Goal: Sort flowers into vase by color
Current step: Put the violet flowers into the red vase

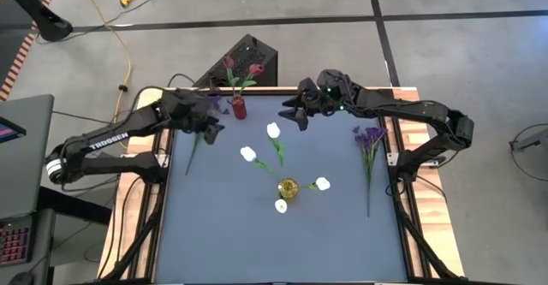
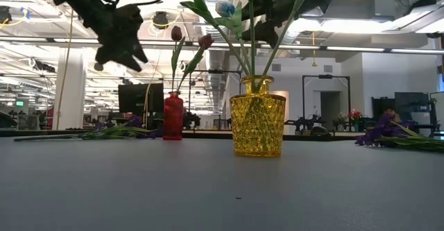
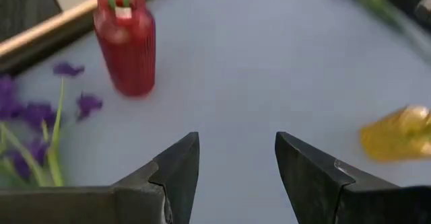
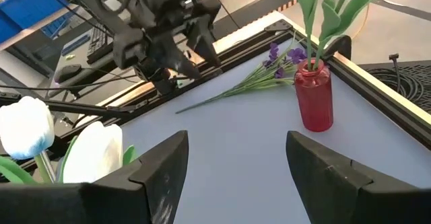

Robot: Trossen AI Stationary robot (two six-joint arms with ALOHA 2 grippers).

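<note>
From above, the table (image 1: 223,234) carries a yellow vase (image 1: 288,188) a little toward 6 o'clock from its middle, with four white tulips (image 1: 273,131) in it, their heads spreading out. A red vase (image 1: 238,108) stands at the 12 o'clock edge and holds two dark red tulips (image 1: 255,68). One purple sprig (image 1: 370,138) lies near the 3 o'clock edge. Another purple sprig (image 1: 193,148) lies at about 10 o'clock, partly under the left claw (image 1: 208,124). The right claw (image 1: 301,116) hangs near the 12 o'clock edge, just at 3 o'clock from the red vase.

From table height, the yellow vase (image 2: 257,125) stands in front and the red vase (image 2: 173,116) behind it. Purple sprigs lie flat at both sides. Both arms hang above the table.

In the left wrist view, the left claw (image 3: 237,163) is open with nothing between its fingers (image 3: 176,170). The red vase (image 3: 126,46) is ahead, and purple blooms (image 3: 27,113) lie beside it.

In the right wrist view, the right claw (image 4: 236,163) is wide open and holds nothing. The red vase (image 4: 314,97) and a purple sprig (image 4: 266,72) are ahead. The other arm hovers over the stem, perhaps not touching it.
</note>
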